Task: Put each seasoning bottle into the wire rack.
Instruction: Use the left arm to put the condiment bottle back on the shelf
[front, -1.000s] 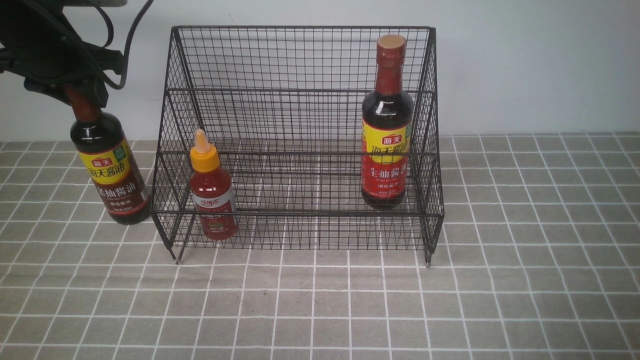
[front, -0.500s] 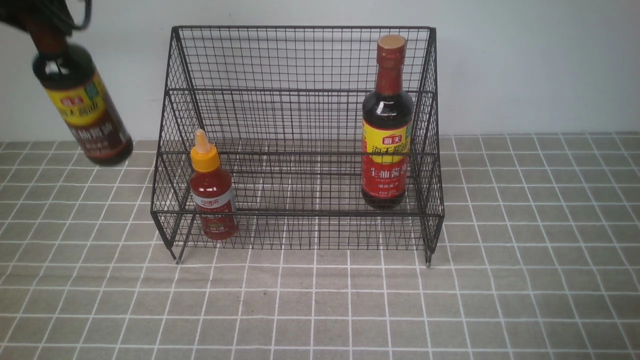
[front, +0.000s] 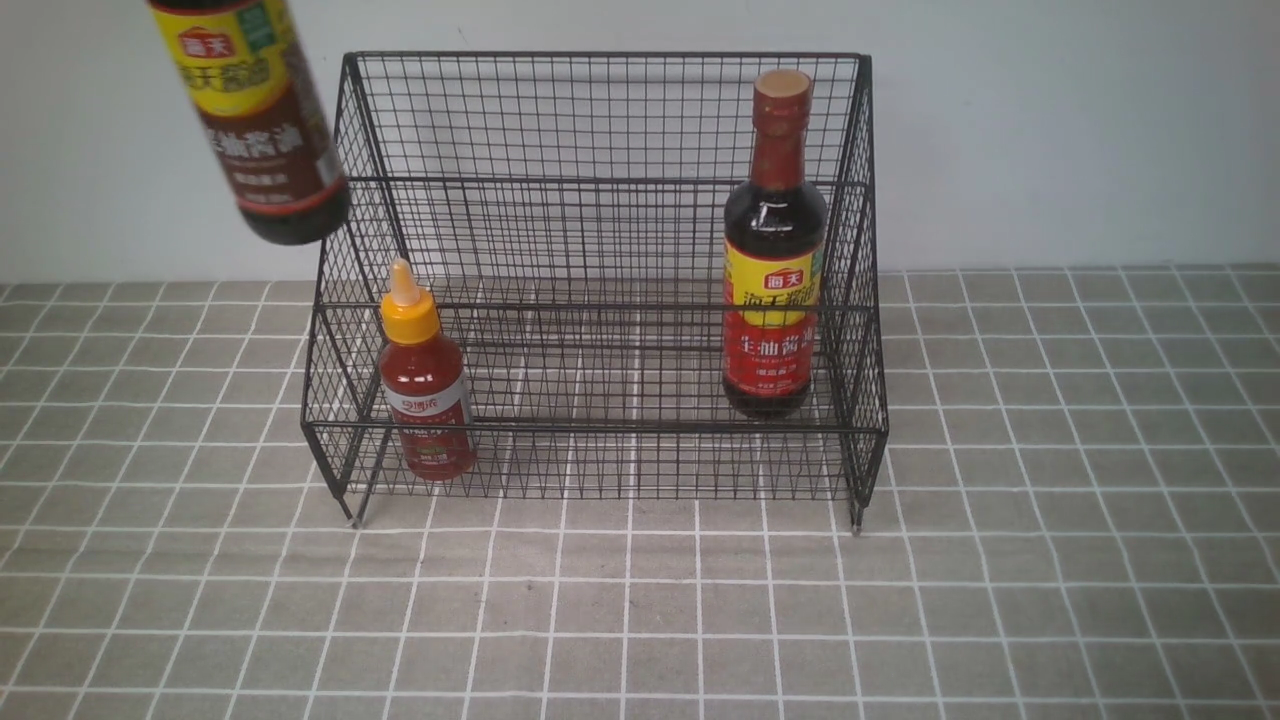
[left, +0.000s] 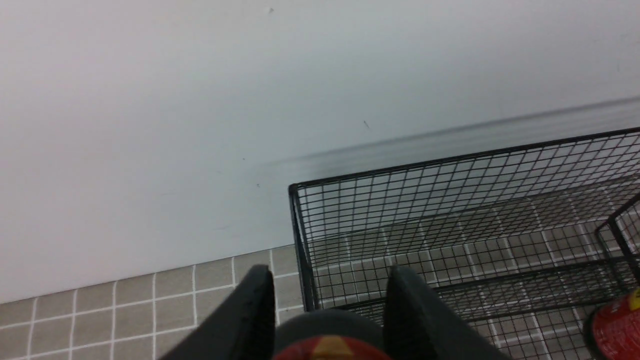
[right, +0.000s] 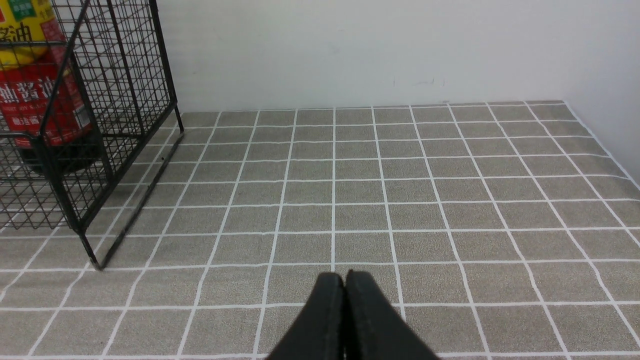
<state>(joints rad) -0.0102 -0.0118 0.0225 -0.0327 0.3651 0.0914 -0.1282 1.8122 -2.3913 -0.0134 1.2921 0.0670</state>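
Observation:
A tall dark soy-sauce seasoning bottle (front: 260, 130) hangs tilted in the air by the upper left corner of the black wire rack (front: 600, 54); its neck runs out of the front view's top. In the left wrist view my left gripper (left: 330, 295) is shut on this bottle (left: 327, 332), one dark finger on each side, above the rack's corner (left: 295, 192). A second tall soy-sauce bottle (front: 773, 270) stands upright inside the rack at the right. The short red bottle (front: 425, 385) with a yellow nozzle cap stands inside at the front left. My right gripper (right: 344, 280) is shut, with nothing in it.
The rack stands on a grey tiled cloth (front: 640, 620) against a white wall (front: 1050, 130). The right wrist view shows the rack's right side (right: 125, 75) with the standing bottle (right: 35, 90) behind the mesh, and bare tiles to its right up to the side wall.
The held soy-sauce bottle has risen from the cloth left of the rack and moved right, up to the rack's top left corner. The other two bottles and the right gripper are unchanged.

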